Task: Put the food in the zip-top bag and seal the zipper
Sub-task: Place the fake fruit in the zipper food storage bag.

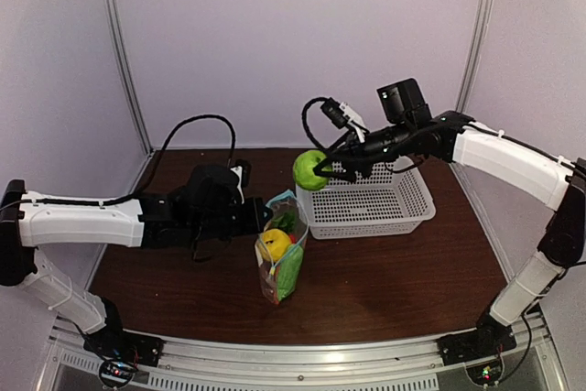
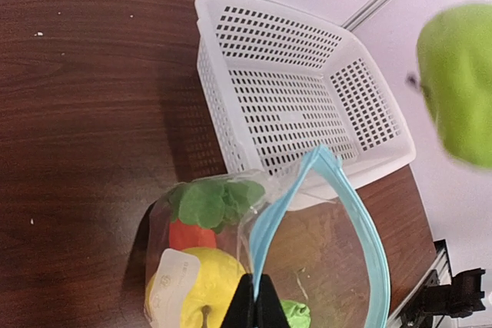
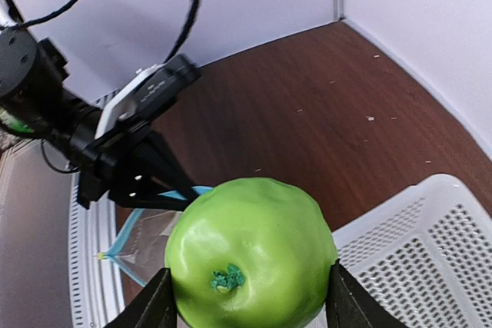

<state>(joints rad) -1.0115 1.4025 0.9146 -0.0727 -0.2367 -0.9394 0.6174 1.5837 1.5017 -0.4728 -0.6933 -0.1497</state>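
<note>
The clear zip-top bag stands on the table with its mouth open. My left gripper is shut on its teal-blue zipper edge and holds it up. Inside the bag are the yellow fruit, the red carrot with green leafy top and a small green vegetable. My right gripper is shut on the round green apple and holds it in the air above the basket's left edge, up and right of the bag mouth. The apple also shows in the top view.
A white perforated basket stands on the brown table behind and right of the bag. White walls enclose the table at the back and sides. A metal rail runs along the near edge.
</note>
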